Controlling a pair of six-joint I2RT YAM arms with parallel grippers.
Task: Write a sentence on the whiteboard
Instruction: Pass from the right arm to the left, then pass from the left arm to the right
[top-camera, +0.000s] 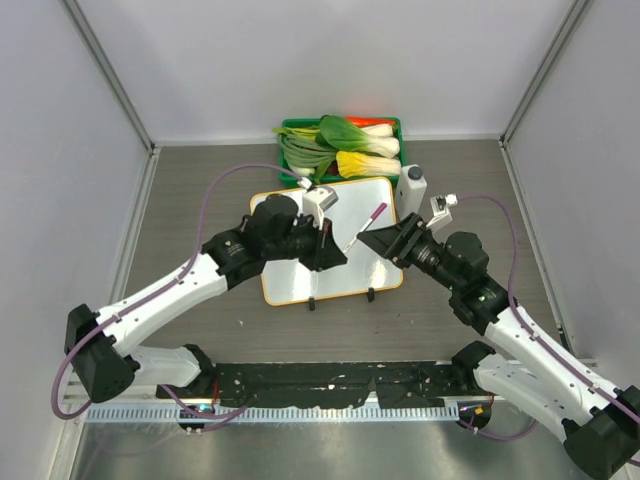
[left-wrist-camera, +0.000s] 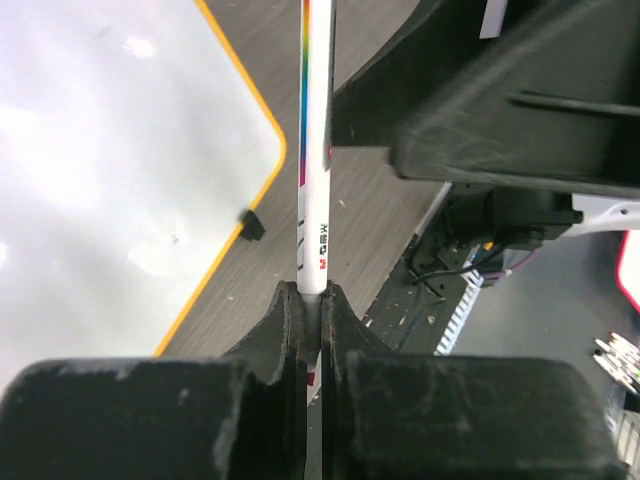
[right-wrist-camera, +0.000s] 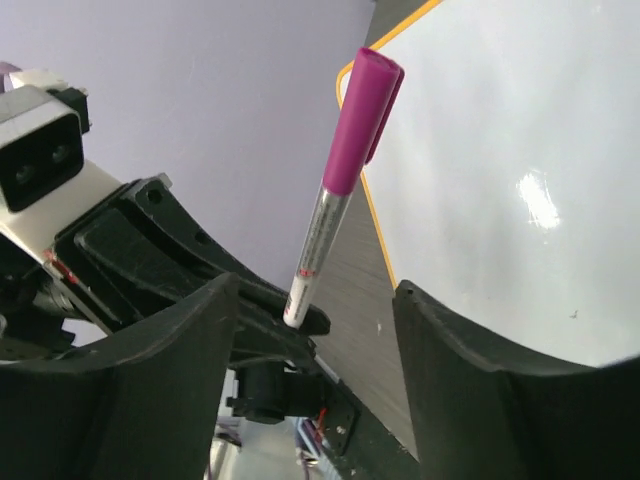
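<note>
Top view: whiteboard (top-camera: 340, 285) blank; left gripper (left-wrist-camera: 312, 300) clamps capped marker (left-wrist-camera: 316, 150); right gripper (right-wrist-camera: 310, 300) agape just beside it; uncapping, writing remain.

Bright, even overhead light gives the top view only soft shadows. Glare patches shine on the whiteboard (right-wrist-camera: 520, 120) in both wrist views. Close to the lens, the left gripper (left-wrist-camera: 314, 295) and marker (left-wrist-camera: 316, 150) look slightly soft.
</note>
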